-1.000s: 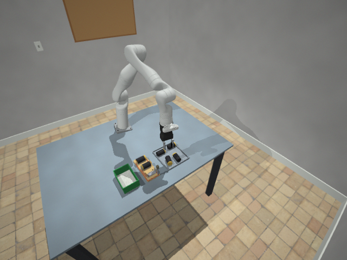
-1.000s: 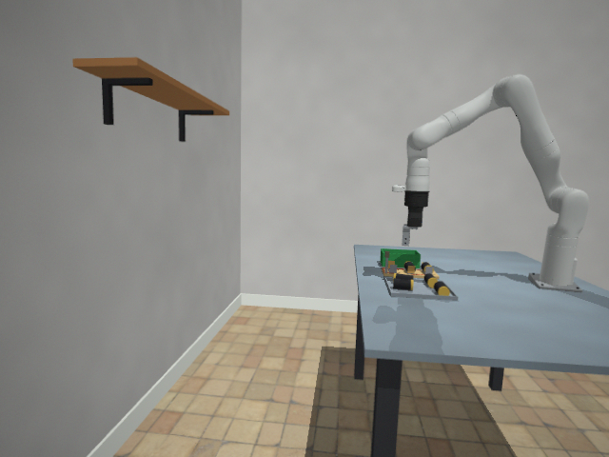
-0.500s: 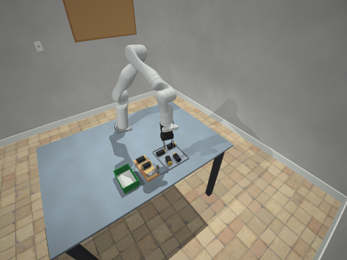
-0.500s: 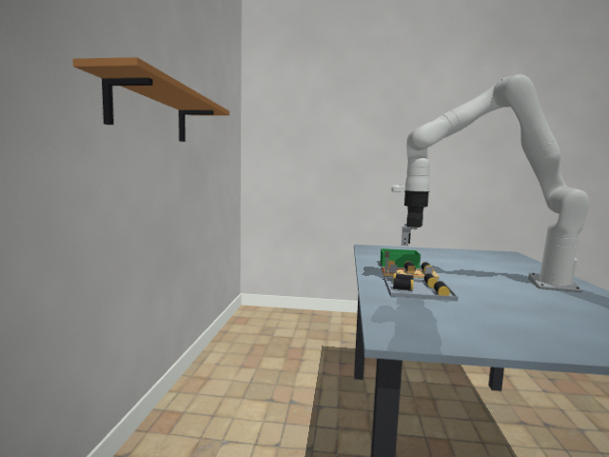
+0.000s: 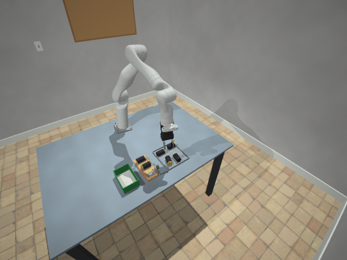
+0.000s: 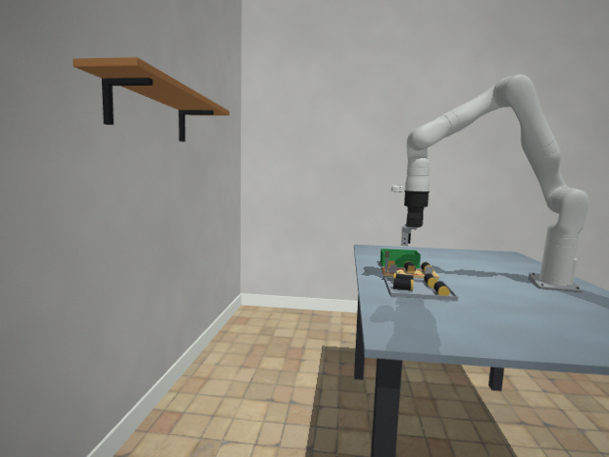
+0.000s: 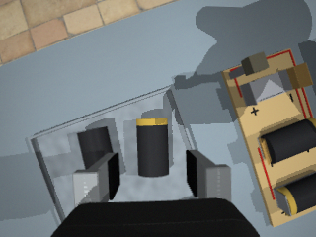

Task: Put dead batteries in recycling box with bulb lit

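Well, my grey two-finger gripper [image 5: 168, 147] [image 6: 404, 243] [image 7: 152, 167] is wide open w/ nothing btwn the black pads; I hang pointing down above the blue-grey rectangular table [image 5: 84, 181] [image 6: 491, 319] [image 7: 123, 74], apart from the batts; in the wrist view a black cylindrical battery w/ a yellow end band [image 5: 168, 160] [image 7: 152, 150] shows btwn & beyond my fingers, lying on its side in the shallow grey-rimmed square tray [image 5: 178, 163] [image 6: 422, 296] [image 7: 101, 113]; another black cylinder battery [image 5: 177, 157] [image 7: 95, 148] lies beside it, & 2 more, a black batt [image 5: 160, 152] & its black-and-yellow neighbor [image 5: 171, 145], are in the tray too; the last 2 of 6 lie on the flat tan holder board w/ red lines [image 5: 152, 178] [image 7: 247, 123]: one nearer the bulb [image 5: 146, 164] [image 7: 290, 141], one farther off [image 5: 140, 159] [image 7: 303, 194]; can't tell if the pale cone-like bulb [image 5: 151, 172] [image 7: 271, 91] is lit, nor which batts are dead; the open green rectangular box [image 5: 131, 187] [image 6: 401, 258] stands on the table nr the board, its pale floor showing.

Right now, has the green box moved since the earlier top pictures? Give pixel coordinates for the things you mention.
No: the green box [image 5: 131, 187] [image 6: 400, 258] sits in the same place relative to the table's [image 5: 84, 212] [image 6: 472, 319] near edge.
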`<move>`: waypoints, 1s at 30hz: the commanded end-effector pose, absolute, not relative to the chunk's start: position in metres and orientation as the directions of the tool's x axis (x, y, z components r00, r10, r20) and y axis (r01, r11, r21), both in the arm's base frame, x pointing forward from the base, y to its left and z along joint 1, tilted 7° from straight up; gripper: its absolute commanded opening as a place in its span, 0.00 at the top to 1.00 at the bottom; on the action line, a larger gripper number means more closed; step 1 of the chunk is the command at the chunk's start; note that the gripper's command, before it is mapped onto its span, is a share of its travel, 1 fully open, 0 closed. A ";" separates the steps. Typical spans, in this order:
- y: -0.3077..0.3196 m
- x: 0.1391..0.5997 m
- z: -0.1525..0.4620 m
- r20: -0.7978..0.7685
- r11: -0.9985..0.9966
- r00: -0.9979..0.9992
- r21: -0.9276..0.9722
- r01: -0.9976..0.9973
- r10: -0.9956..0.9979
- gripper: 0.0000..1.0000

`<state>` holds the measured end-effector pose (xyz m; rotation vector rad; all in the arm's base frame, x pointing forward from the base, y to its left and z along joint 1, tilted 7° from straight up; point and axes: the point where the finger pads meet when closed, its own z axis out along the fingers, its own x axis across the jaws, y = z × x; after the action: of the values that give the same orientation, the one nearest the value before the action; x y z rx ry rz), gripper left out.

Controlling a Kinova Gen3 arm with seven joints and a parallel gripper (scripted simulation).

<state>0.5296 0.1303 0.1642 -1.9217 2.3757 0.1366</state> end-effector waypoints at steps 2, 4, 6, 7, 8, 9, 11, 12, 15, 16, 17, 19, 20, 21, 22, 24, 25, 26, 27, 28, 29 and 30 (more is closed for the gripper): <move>0.130 0.530 0.165 -0.121 0.210 -0.210 0.015 -0.978 -0.970 0.10; 0.130 0.530 0.165 -0.121 0.211 -0.211 0.015 -0.977 -0.970 0.10; 0.130 0.530 0.165 -0.121 0.211 -0.211 0.015 -0.977 -0.970 0.10; 0.130 0.530 0.165 -0.121 0.211 -0.211 0.015 -0.977 -0.970 0.10; 0.130 0.530 0.165 -0.121 0.211 -0.211 0.015 -0.977 -0.970 0.10; 0.130 0.530 0.165 -0.121 0.211 -0.211 0.015 -0.977 -0.970 0.10; 0.130 0.530 0.165 -0.121 0.211 -0.211 0.015 -0.977 -0.970 0.10; 0.130 0.530 0.165 -0.121 0.211 -0.211 0.015 -0.977 -0.970 0.10; 0.130 0.530 0.165 -0.121 0.211 -0.211 0.015 -0.977 -0.970 0.10; 0.130 0.530 0.165 -0.121 0.211 -0.211 0.015 -0.977 -0.970 0.10; 0.130 0.530 0.165 -0.121 0.211 -0.211 0.015 -0.977 -0.970 0.10; 0.131 0.530 0.163 -0.121 0.211 -0.211 0.015 -0.977 -0.970 0.10; 0.131 0.530 0.161 -0.121 0.211 -0.211 0.015 -0.977 -0.970 0.10; 0.131 0.530 0.158 -0.121 0.211 -0.211 0.015 -0.977 -0.970 0.10; 0.132 0.530 0.154 -0.121 0.211 -0.211 0.015 -0.977 -0.970 0.10; 0.133 0.530 0.142 -0.121 0.211 -0.211 0.015 -0.977 -0.970 0.10; 0.134 0.530 0.135 -0.121 0.211 -0.211 0.015 -0.977 -0.970 0.10; 0.135 0.530 0.127 -0.121 0.211 -0.211 0.015 -0.977 -0.970 0.10; 0.136 0.531 0.120 -0.121 0.211 -0.211 0.015 -0.977 -0.970 0.10; 0.137 0.531 0.112 -0.121 0.211 -0.211 0.015 -0.977 -0.970 0.10; 0.138 0.531 0.105 -0.121 0.211 -0.211 0.015 -0.977 -0.970 0.10; 0.139 0.531 0.098 -0.121 0.211 -0.211 0.015 -0.977 -0.970 0.10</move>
<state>0.5365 0.1380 0.1194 -1.9029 2.3603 0.1182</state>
